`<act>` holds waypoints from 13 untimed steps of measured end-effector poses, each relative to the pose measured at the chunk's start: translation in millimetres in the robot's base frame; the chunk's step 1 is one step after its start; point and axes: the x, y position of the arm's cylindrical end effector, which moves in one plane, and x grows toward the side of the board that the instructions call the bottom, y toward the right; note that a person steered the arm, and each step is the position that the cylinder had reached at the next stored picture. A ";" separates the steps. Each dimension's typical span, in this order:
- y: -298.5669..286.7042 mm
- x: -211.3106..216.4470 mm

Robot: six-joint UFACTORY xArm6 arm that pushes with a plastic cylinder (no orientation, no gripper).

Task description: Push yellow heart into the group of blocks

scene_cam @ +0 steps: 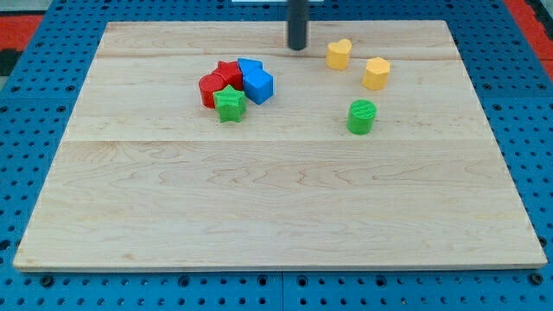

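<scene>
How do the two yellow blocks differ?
The yellow heart has a notched, lobed top; the other yellow block looks flat-sided, maybe hexagonal. The heart lies nearer my tip and the view's top; the other sits further right and lower. Both are yellow and stand apart from the group.

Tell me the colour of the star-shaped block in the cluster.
Green star, clear in the camera view.

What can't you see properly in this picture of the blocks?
- The rod above my tip: cut off by the view's top edge.
- The red blocks: partly hidden behind the green star and blue blocks, so their shapes and number are unclear.
- The rear blue block: mostly hidden by the front one.
- Whether the clustered blocks touch: too small to tell.
- The yellow heart shows fully, to the right of my tip.
</scene>
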 end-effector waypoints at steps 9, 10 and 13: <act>68.1 8.8; 39.0 27.9; -4.6 74.1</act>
